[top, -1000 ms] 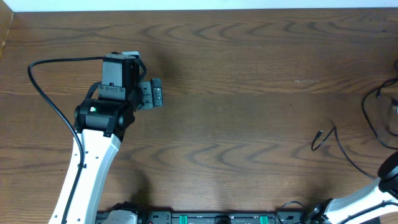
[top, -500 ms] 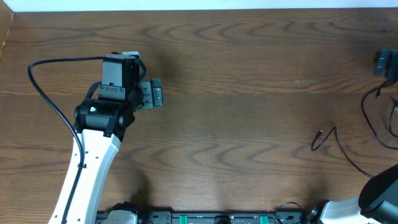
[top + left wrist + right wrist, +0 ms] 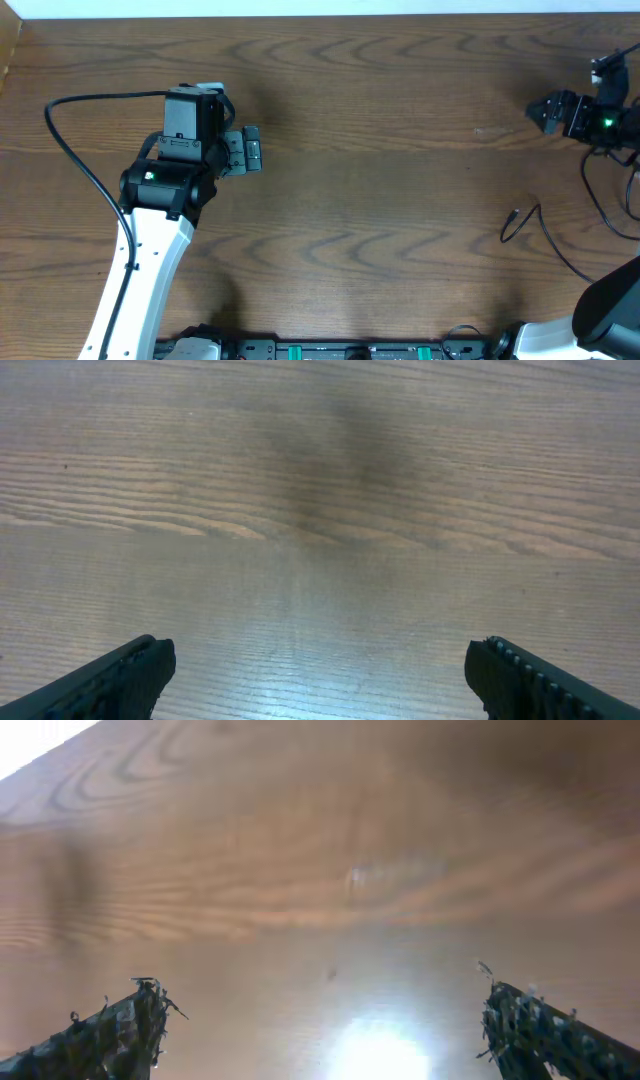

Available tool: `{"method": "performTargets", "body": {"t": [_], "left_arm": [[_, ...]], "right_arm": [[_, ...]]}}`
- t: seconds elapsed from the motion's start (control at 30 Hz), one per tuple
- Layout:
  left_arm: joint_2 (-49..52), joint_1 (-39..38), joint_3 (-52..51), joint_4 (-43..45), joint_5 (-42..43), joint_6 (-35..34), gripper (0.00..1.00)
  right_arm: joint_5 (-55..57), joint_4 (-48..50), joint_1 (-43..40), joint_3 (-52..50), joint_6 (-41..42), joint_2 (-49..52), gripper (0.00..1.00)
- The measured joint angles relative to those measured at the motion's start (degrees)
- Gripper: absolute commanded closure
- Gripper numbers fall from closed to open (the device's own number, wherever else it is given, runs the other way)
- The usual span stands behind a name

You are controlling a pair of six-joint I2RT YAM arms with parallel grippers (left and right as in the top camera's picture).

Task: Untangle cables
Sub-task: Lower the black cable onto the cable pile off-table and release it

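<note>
Seen from overhead, my left gripper [image 3: 248,150] sits over the wooden table [image 3: 400,80] in the upper left part of the frame, jaws spread and holding nothing. My right gripper [image 3: 547,110] is in the upper right corner, and it too looks parted and empty. The cables [image 3: 540,210] lie along the right edge of the frame, below my right gripper and apart from it: thin black cords. One ends in a small plug [image 3: 510,214] that points toward the back of the table, and the others loop at the very edge. In the left wrist view, my two fingers [image 3: 120,678] stand in the bottom corners, wide apart, with only bare wood grain between them. In the right wrist view, the picture is blurred, yet my fingers [image 3: 545,1032] again stand far apart in the bottom corners over bare wood, and no cable shows.
</note>
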Motion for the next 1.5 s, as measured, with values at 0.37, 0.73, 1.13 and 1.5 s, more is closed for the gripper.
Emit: {"method": "performTargets", "body": {"t": [0.37,0.73,1.13,1.5], "left_arm": [[0.0,0.0,0.0,0.0,0.0,0.0,0.03],[0.0,0.0,0.0,0.0,-0.02,0.0,0.03],[0.0,0.0,0.0,0.0,-0.02,0.0,0.03],[0.0,0.0,0.0,0.0,0.0,0.0,0.03]], "right_arm": [[19.85,-9.44,1.92,-0.04,19.54,0.0,0.07],[36.57,-15.67,9.7,-0.48,34.84,0.0,0.05],[38.14,-12.35,16.59,-17.07,44.72,0.0,0.31],[38.07,-7.78,16.59,-20.2,46.36,0.0,0.99]]}}
